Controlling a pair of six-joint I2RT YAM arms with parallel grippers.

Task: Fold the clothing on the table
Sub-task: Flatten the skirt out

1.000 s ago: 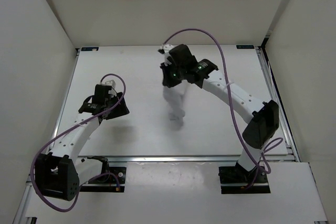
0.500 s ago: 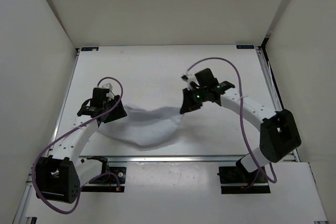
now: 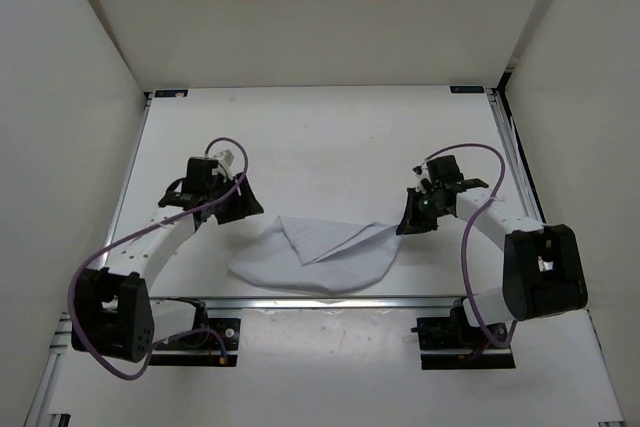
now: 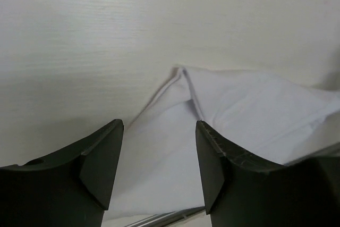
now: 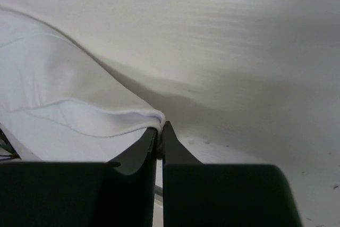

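My L gripper (image 4: 159, 126) spread wide, gripping nothing, near clothing (image 3: 320, 259) left corner; my R gripper (image 5: 160, 129) pinching its right edge; clothing lies wrinkled by table (image 3: 300, 137) near edge, btwn both arms.

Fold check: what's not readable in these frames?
- Top external: clothing type and layer count; white, bunched, on white table.
- Top external: right gripper fingertips, under its own wrist.
- Right wrist: how much cloth is pinched, inside the shut jaws.
- Left wrist: clothing's near part, behind the open left gripper and bottom edge.
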